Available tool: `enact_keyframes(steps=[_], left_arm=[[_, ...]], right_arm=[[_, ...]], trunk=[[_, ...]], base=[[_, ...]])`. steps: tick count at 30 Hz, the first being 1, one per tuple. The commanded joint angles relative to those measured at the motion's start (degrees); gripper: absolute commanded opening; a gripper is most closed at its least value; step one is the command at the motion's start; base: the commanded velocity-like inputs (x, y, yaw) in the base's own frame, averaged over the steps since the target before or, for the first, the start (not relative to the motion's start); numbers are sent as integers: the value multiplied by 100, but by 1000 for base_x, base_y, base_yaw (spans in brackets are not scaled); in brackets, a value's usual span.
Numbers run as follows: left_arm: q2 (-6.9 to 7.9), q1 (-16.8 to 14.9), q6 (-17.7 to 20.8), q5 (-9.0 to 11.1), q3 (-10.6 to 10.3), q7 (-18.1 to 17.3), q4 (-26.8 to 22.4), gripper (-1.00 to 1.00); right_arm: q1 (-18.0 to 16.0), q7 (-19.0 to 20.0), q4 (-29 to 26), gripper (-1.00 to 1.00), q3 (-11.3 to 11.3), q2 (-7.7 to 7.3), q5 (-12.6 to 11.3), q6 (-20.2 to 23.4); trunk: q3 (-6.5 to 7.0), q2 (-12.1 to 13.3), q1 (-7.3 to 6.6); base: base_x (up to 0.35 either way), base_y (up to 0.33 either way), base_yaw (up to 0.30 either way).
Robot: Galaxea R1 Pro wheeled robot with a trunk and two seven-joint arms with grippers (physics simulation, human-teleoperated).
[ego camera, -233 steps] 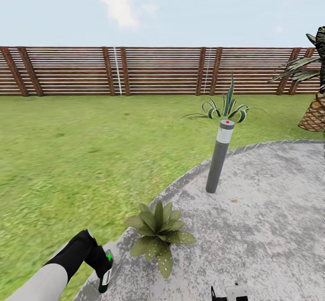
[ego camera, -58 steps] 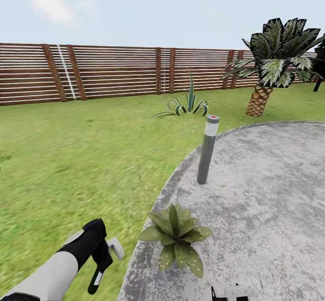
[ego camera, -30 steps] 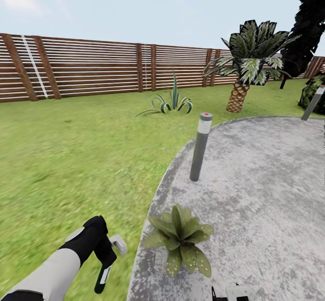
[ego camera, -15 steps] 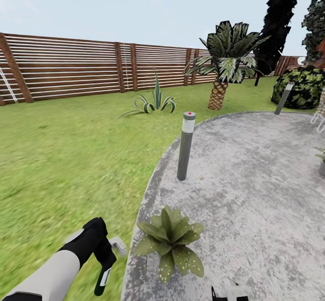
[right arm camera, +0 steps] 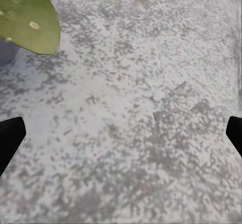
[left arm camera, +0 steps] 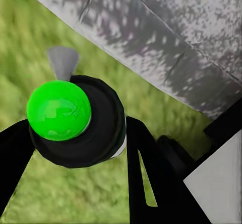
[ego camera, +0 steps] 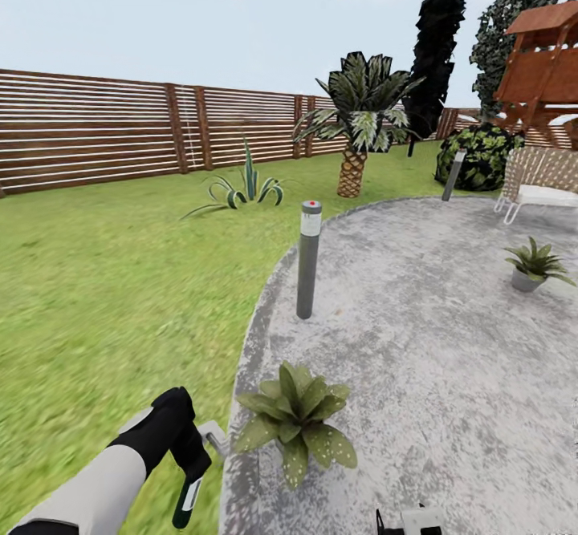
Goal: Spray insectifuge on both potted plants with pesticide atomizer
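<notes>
Left tool (ego camera: 189, 471): pinching the pesticide atomizer (ego camera: 187, 496), which hangs down over the lawn (ego camera: 104, 294) just off the patio (ego camera: 417, 342) edge.
Left wrist view: the atomizer's bright green cap (left arm camera: 59, 110) shows end-on between the two dark fingers (left arm camera: 146, 173), grass and the patio's curved edge beyond it.
Right tool (right arm camera: 121, 133): spread, its tips at opposite sides of the right wrist view above bare stone; one spotted leaf (right arm camera: 27, 17) shows in a corner.
Near potted plant (ego camera: 295, 419): on the patio by its grass-side edge, close to the left tool.
Far potted plant (ego camera: 533, 265): across the patio, near a wicker seat (ego camera: 539, 178).
Lamp post (ego camera: 307, 260): upright at the patio's edge.
Fence (ego camera: 96, 138): behind the lawn.
</notes>
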Motion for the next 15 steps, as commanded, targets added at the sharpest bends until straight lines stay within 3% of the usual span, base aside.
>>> enact_keyframes(steps=[1, 7, 15], left_arm=[[2, 5, 34, -5, -27, -32, 20, -100], [-8, 0, 16, -5, -44, -60, -19, -100], [-140, 0, -30, -25, -78, -72, -27, -100]], right_arm=[[-5, -54, 6, 100, -7, 2, 58, -7], [-5, -54, 11, 100, -6, 2, 63, -7], [-5, -54, 11, 100, -7, 2, 63, -7]], trunk=[[-5, -2, 2], [-5, -2, 2], [-4, -2, 2]], base=[[265, 218, -268], [216, 130, -267], [-44, 4, -94]])
